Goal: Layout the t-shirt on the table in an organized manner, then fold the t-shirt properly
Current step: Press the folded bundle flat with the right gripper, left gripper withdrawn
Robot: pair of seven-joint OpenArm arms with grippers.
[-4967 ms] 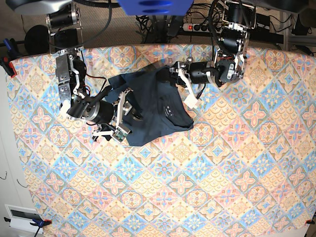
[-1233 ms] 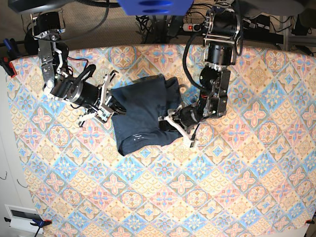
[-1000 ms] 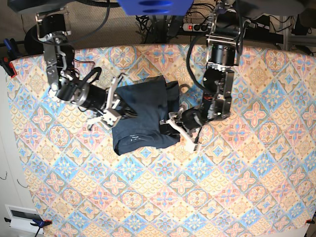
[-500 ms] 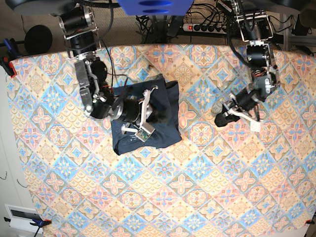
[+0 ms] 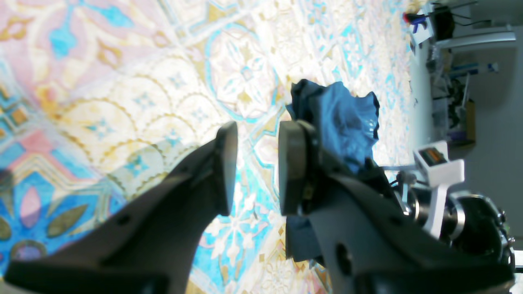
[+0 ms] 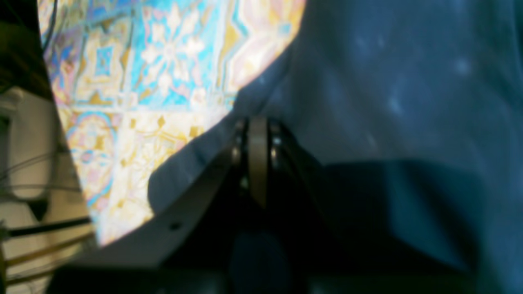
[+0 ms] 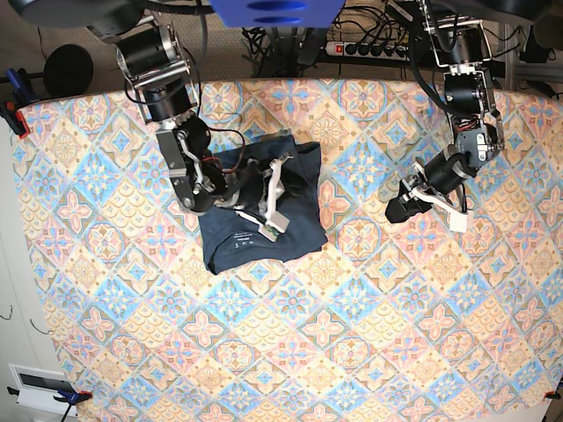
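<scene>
On the pastel diamond-patterned table (image 7: pixel 369 334), the soft, limp navy-blue cotton t-shirt (image 7: pixel 233 242) lies folded; its edges look best for grasping. The right gripper (image 6: pixel 257 163) presses on it, fully closed; the left gripper (image 5: pixel 253 167) is empty, slightly parted, well apart from the shirt.

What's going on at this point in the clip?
A two-arm robot is folding a navy t-shirt on the patterned table. The shirt lies as a compact folded bundle. The right tool, shut, rests over the shirt's middle as if pressing it. The left tool is off to the side above bare cloth, jaws slightly apart and holding nothing.
</scene>
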